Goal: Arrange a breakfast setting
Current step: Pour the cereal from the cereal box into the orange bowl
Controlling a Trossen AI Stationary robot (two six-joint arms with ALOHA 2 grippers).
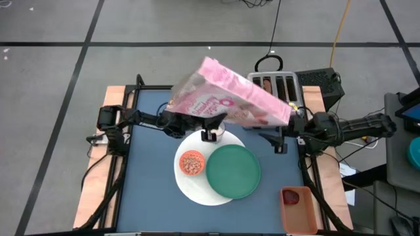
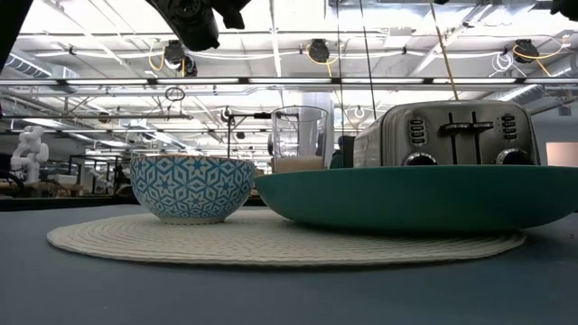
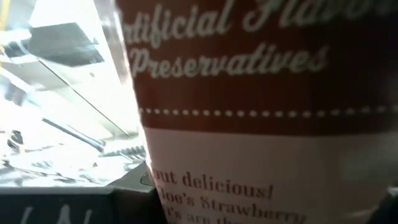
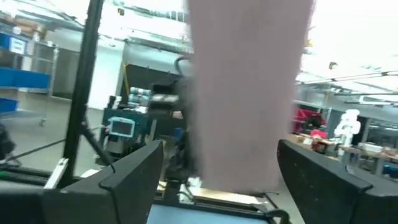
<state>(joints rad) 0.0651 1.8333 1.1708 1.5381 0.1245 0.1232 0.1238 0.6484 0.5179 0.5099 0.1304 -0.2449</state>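
1. Nearest, at the right front corner of the counter (image 1: 151,190), an orange tray (image 1: 298,208) is seen from above, with a dark red fruit (image 1: 291,195) lying inside it.
2. Just behind it, toward the middle of the counter, the large white round plate (image 1: 195,191) lies flat. In the low view its rim (image 2: 271,242) is seen as a pale, textured disc.
3. The green round plate (image 1: 233,170) rests on the right part of the white plate and reaches past its right edge. In the low view its wall (image 2: 415,203) fills the right half.
4. The small cereal bowl (image 1: 191,163), patterned blue and white (image 2: 192,188), stands on the left part of the white plate, just beside the green plate. Orange-brown cereal is seen in it from above.
5. The milk glass (image 2: 300,137) stands upright behind the bowl and the green plate, with a pale layer at its bottom.
6. Above these things the pink cereal box (image 1: 230,99) is held in the air, tilted, its right end lower.
7. The left tool (image 1: 195,123) is clamped on the near side of the box, whose printed face (image 3: 249,124) fills the left wrist view.
8. The right tool (image 1: 287,124) is set wide around the right end of the box, which stands between its dark fingers (image 4: 134,177).
9. Farthest back, the silver four-slot toaster (image 1: 279,84) stands at the far right edge of the counter.
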